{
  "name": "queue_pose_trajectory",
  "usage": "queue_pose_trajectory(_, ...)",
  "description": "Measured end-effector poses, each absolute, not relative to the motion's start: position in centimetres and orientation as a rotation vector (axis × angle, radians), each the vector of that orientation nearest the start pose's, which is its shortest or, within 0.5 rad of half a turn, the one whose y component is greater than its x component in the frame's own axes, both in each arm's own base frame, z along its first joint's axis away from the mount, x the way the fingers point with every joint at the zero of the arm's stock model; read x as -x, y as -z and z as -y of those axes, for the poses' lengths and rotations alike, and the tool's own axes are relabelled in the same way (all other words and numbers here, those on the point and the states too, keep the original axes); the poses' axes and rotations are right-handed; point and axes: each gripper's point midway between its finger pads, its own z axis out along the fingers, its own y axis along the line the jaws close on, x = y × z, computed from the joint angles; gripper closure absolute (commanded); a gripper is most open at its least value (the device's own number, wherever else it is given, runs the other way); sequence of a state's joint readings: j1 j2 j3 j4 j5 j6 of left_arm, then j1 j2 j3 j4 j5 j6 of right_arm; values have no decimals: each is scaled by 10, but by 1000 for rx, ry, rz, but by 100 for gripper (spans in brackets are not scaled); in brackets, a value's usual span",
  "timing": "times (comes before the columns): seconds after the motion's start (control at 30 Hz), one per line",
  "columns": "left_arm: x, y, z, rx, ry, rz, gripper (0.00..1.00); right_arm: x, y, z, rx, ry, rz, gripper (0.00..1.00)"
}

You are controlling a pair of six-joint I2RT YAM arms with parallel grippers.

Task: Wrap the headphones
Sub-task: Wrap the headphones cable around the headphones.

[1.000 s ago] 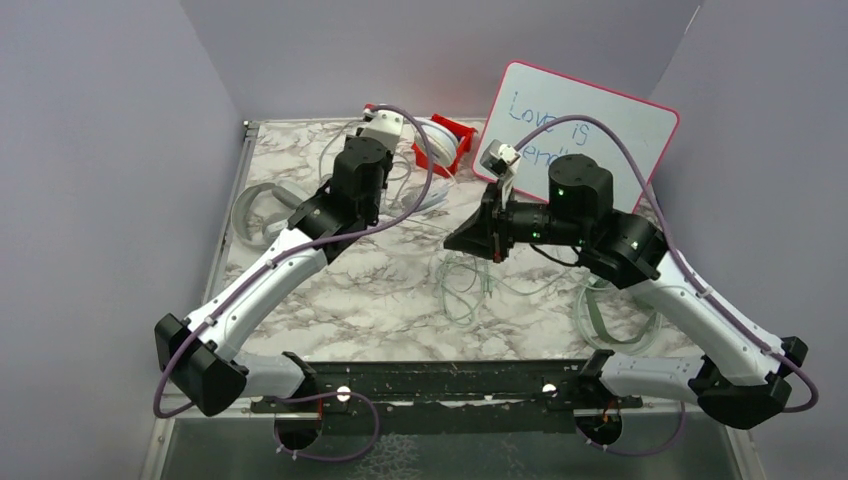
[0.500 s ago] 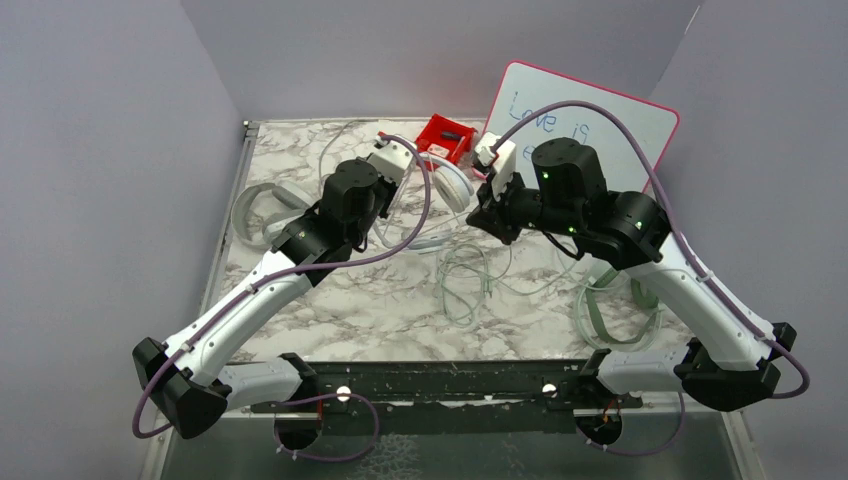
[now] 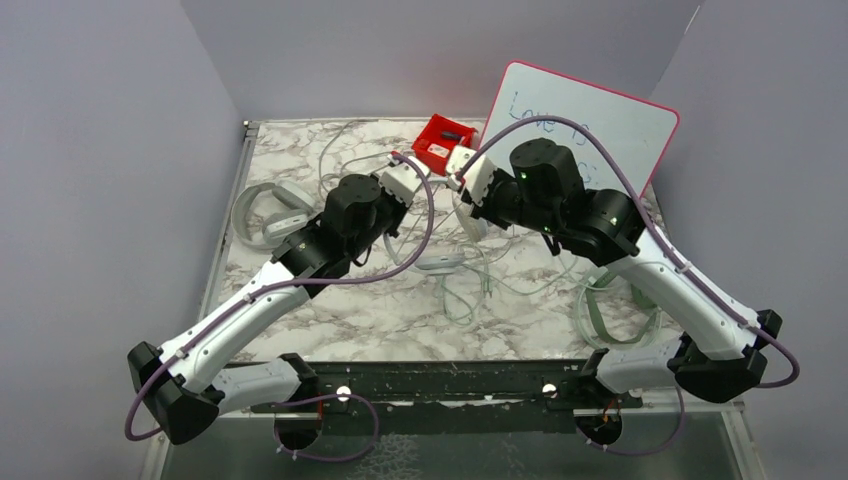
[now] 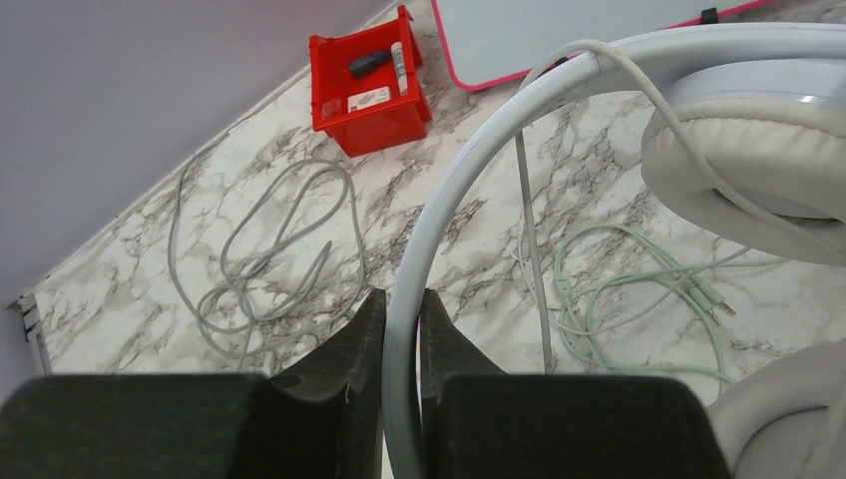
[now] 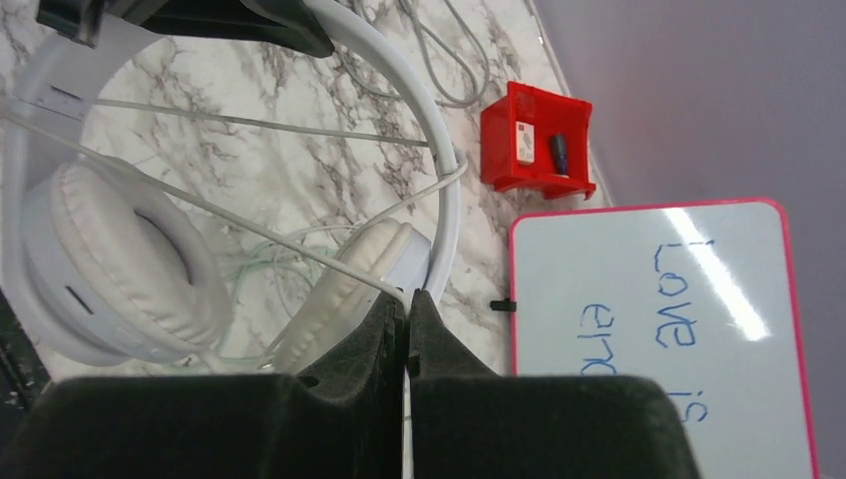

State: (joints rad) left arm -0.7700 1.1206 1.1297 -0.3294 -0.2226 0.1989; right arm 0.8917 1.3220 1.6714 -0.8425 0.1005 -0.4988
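The white headphones (image 5: 120, 259) hang above the marble table between my two arms. My left gripper (image 4: 402, 299) is shut on their white headband (image 4: 449, 190), with one padded cup (image 4: 758, 180) to the right. In the right wrist view the thin white cable (image 5: 249, 225) crosses both cups and ends in my right gripper (image 5: 407, 299), which is shut on it. In the top view a white cup (image 3: 470, 215) shows between the wrists.
A pale grey pair (image 3: 262, 215) lies at the left and a mint pair (image 3: 605, 310) at the right. Loose mint cable (image 3: 470, 285) and grey cable (image 4: 269, 249) lie on the table. A red bin (image 3: 440, 140) and a whiteboard (image 3: 610, 120) stand at the back.
The left gripper has carried the headphones from beside the red bin toward the table's middle. The right arm has swung left and back, drawing the cable close to the headband.
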Motion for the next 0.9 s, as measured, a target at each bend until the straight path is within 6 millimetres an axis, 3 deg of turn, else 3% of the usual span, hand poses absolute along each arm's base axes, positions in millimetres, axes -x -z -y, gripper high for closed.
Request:
queue_pose_trajectory(0.2,-286,-306,225,-777,233,-1697,100,-272,-361,-256,1295,-11,-1497,91)
queue_pose_trajectory(0.3,-283,-303,226,-798,239,-1701,100,-284,-373,-256,1246,42,-1440,99)
queue_pose_trajectory(0.43,-281,-307,227,-799,253,-1687,100,-286,-378,-257,1231,55,-1393,86)
queue_pose_trajectory(0.47,-280,-309,226,-799,257,-1681,100,-290,-384,-256,1208,74,-1375,87)
queue_pose_trajectory(0.53,-276,-309,224,-810,260,-1680,100,-294,-391,-254,1175,90,-1366,99)
queue_pose_trajectory(0.77,-270,-320,221,-796,279,-1651,100,-305,-397,-245,1108,69,-1385,100)
queue_pose_trajectory(0.9,-267,-336,219,-758,303,-1604,100,-313,-390,-240,1075,-8,-1421,88)
